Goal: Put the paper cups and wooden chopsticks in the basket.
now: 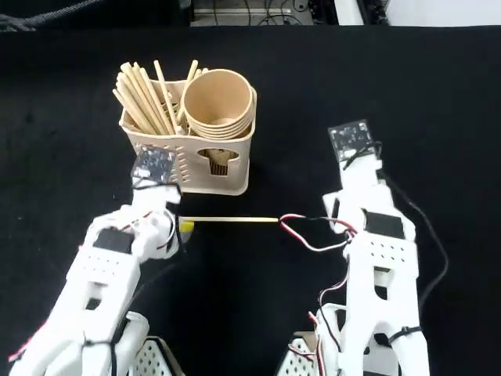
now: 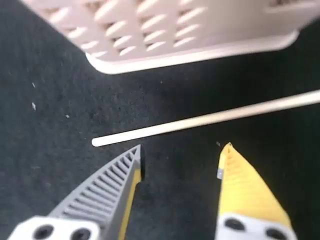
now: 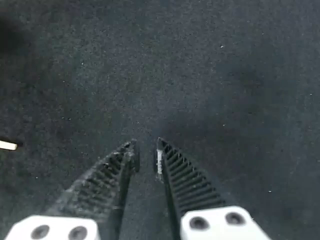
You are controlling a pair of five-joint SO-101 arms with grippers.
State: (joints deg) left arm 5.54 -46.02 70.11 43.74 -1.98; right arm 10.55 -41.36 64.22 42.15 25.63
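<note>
High view is showing the basket sitting in the upper left-centre of the black table, holding stacked paper cups and a bundle of wooden chopsticks. One loose chopstick is lying across mid-frame between the two arms. Left wrist view is showing the left gripper standing wide open and holding nothing, with the loose chopstick lying just beyond its tips, near the basket. Right wrist view is showing the right gripper hanging almost closed over the table, gripping nothing.

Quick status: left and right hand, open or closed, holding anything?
Left hand: open, empty; chopstick lies just past its tips.
Right hand: almost closed, empty.
</note>
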